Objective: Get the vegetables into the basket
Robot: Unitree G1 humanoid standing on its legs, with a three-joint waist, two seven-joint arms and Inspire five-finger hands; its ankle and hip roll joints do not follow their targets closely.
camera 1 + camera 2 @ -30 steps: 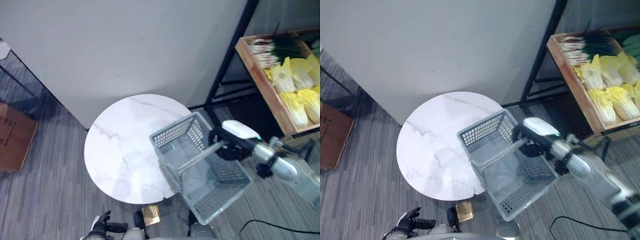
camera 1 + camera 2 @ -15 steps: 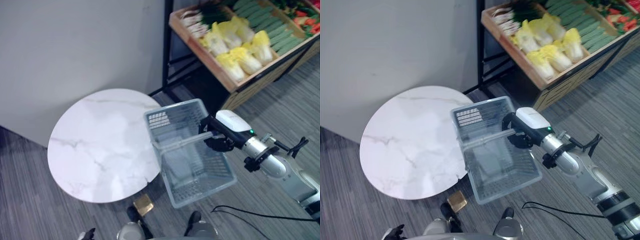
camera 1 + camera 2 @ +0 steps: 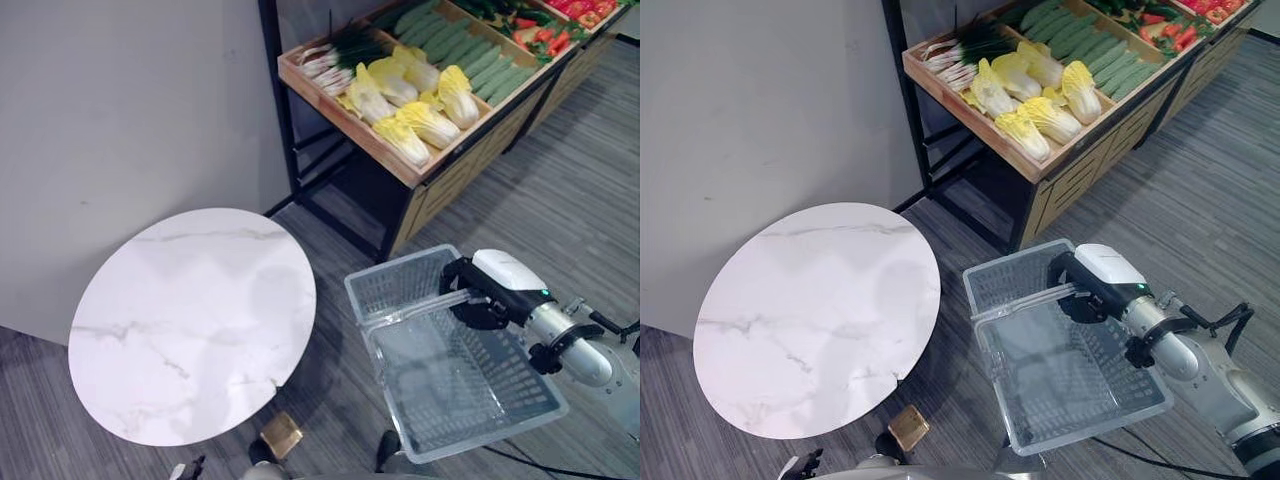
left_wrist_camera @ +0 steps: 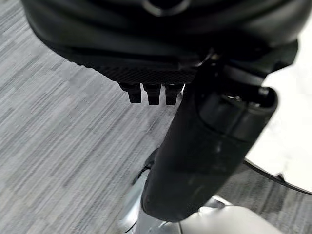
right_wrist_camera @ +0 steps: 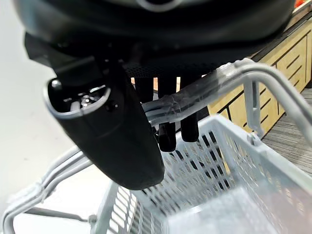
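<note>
Right robot hand (image 3: pixel 1095 285) gripping gray plastic lattice basket (image 3: pixel 1065 375), round marble table (image 3: pixel 810 315)

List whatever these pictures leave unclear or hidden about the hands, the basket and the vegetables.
- Left hand: in the left wrist view its fingertips are short stubs under the palm's bulk, so open or curled cannot be told.
- Right hand: grips the basket by its handle; in the eye views its white cover hides the fingers.
- Vegetables on the wooden shelf: the farthest, red ones are cut off by the picture's edge and too small to name.
</note>
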